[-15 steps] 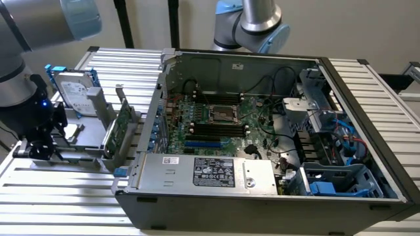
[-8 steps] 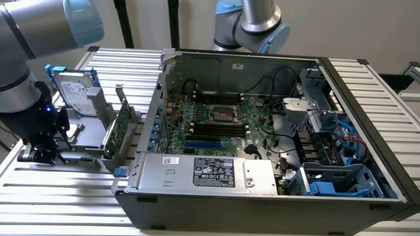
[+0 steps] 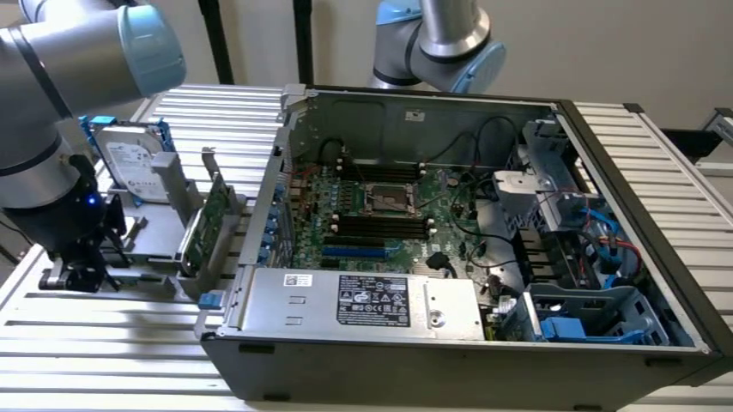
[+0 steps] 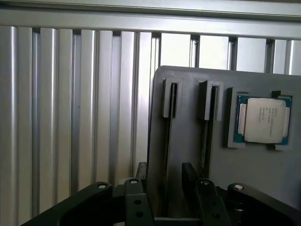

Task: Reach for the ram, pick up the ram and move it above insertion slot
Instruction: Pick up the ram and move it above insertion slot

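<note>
Arm stood at the exterior view's left, bent down over the slatted table, with its gripper low at the near end of a grey holder. A hard drive stood upright in that holder behind the gripper. To its right a green card with a metal bracket stood on edge, just beside the open case. Inside the case lay the board. The insertion slot was one of the long black sockets running side by side just below the processor socket (which of them was meant I could not tell). A short blue slot lay just in front of them. All of these were well apart from the gripper.

From the wrist, the table slats ran along one side of the holder. The gripper was released: its black fingers stood apart, one on either side of a narrow channel in the holder, clamping nothing. The ram showed as a thin dark edge seated in that channel, between the fingers and not lifted. A second channel stood beside it, and beyond that a processor lay flat in a square recess.
</note>
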Motion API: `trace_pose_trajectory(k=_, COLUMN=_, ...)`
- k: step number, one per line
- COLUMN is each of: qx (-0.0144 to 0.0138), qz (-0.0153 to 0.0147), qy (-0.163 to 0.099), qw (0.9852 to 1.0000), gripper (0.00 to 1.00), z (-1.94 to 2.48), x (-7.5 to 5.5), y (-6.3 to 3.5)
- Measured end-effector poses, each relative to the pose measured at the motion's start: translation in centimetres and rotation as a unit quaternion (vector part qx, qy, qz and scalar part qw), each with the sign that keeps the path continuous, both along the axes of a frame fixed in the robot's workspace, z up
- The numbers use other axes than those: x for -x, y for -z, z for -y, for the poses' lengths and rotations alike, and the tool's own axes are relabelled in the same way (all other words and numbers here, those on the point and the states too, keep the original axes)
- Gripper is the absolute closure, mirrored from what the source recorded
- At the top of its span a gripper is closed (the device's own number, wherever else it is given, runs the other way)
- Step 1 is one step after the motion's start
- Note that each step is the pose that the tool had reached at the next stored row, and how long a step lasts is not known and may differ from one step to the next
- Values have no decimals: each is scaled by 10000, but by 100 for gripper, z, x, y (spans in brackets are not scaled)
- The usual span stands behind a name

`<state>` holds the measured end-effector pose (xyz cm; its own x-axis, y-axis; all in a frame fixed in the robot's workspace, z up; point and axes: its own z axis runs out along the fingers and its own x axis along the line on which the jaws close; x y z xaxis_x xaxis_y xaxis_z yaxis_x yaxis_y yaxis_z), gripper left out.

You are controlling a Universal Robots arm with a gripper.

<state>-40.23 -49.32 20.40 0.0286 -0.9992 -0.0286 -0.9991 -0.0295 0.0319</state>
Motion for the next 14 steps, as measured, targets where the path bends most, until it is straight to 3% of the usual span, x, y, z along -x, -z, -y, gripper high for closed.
trace_pose_trajectory(k=14, qx=0, qz=-26, qy=-1, qw=10000, gripper=57, z=-26, x=-6, y=67)
